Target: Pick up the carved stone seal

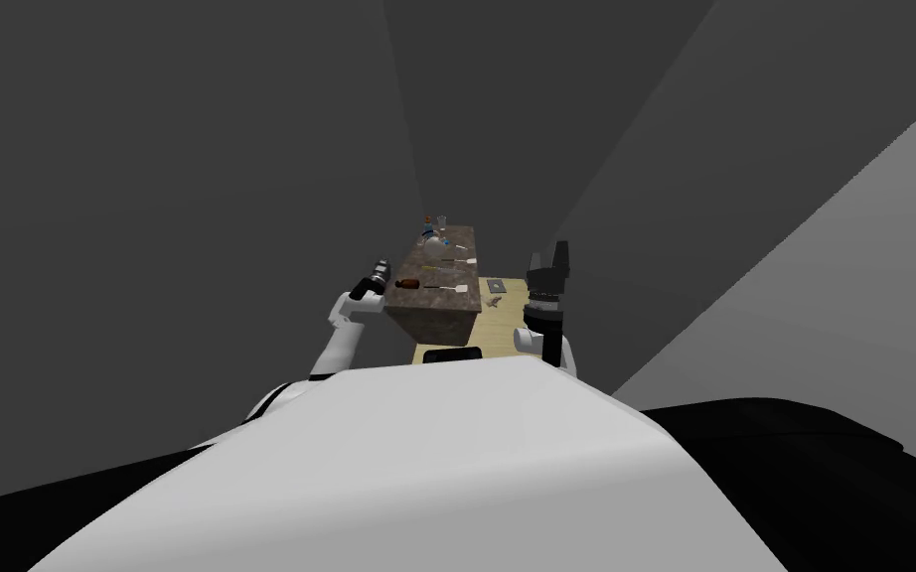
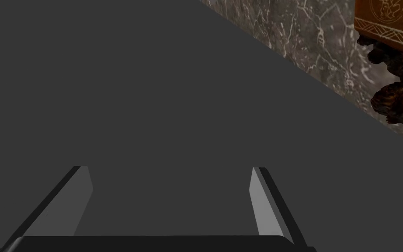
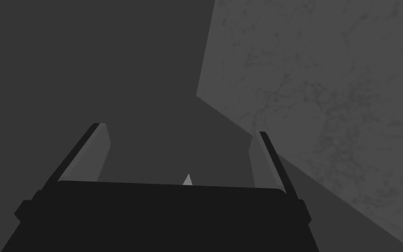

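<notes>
The seal [image 2: 388,52], an orange-brown block with pale engraved lines and a dark carved end, is being carried by the veined stone worktop [image 2: 310,39], close to its left edge and near its front left corner. The left gripper [image 1: 379,270] is being held just outside that left edge, beside the seal but apart from it. Its fingers [image 2: 80,192] are being kept wide, with nothing between them and the plain grey floor beyond them. Pale slips [image 1: 458,288] are lying mid-worktop, and small glass items [image 1: 434,236] are being carried at the far end. A lower wooden table [image 1: 506,318] is standing against the worktop's right side. The right gripper [image 1: 551,256] is being held raised past that table's right edge, its fingers [image 3: 100,148] spread wide and gripping nothing.
</notes>
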You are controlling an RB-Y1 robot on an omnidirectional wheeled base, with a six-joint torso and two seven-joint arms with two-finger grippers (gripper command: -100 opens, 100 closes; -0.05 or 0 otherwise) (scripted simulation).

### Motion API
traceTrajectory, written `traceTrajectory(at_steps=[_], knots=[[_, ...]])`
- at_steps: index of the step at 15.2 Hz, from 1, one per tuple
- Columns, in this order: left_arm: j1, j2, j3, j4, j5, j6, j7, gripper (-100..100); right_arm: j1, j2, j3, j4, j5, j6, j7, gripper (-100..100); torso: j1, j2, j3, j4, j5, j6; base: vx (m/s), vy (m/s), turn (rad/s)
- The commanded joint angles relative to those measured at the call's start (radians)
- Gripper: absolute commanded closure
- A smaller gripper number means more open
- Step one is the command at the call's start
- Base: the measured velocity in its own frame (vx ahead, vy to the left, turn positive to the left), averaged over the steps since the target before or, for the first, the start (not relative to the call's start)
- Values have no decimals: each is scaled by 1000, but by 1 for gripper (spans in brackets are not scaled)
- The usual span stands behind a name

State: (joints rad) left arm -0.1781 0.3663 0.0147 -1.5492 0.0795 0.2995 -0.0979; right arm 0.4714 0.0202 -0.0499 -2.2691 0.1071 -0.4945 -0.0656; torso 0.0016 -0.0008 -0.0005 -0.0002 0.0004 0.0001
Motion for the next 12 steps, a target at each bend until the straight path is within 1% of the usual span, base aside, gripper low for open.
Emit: traceTrajectory(at_steps=[1,2,4,5,6,7,8,9,10,11,12], knots=[[-8,5,0,16,5,29,-1,-100,0,0,0,0,0,0,0,0,0,0,0,0,0,0,3,12,-3],[-54,14,0,55,18,68,-9,-100,0,0,0,0,0,0,0,0,0,0,0,0,0,0,2,14,-14],[-62,14,0,80,18,94,-9,-100,0,0,0,0,0,0,0,0,0,0,0,0,0,0,2,18,-21],[-98,22,1,106,31,126,-18,-100,0,0,0,0,0,0,0,0,0,0,0,0,0,0,3,22,-22],[-116,22,1,133,31,144,-18,-100,0,0,0,0,0,0,0,0,0,0,0,0,0,0,5,28,-26],[-116,22,1,143,31,160,-18,-100,0,0,0,0,0,0,0,0,0,0,0,0,0,0,4,21,-12],[-156,28,1,173,45,185,-26,-100,0,0,0,0,0,0,0,0,0,0,0,0,0,0,5,23,-24],[-169,28,1,194,45,205,-26,-100,0,0,0,0,0,0,0,0,0,0,0,0,0,0,6,26,-27],[-169,28,1,208,45,226,-26,-100,0,0,0,0,0,0,0,0,0,0,0,0,0,0,5,19,-11],[-169,28,1,208,45,226,-26,-100,0,0,0,0,0,0,0,0,0,0,0,0,0,0,2,9,-2],[-214,34,2,247,59,262,-35,-100,0,0,0,0,0,0,0,0,0,0,0,0,0,0,0,13,-14]])
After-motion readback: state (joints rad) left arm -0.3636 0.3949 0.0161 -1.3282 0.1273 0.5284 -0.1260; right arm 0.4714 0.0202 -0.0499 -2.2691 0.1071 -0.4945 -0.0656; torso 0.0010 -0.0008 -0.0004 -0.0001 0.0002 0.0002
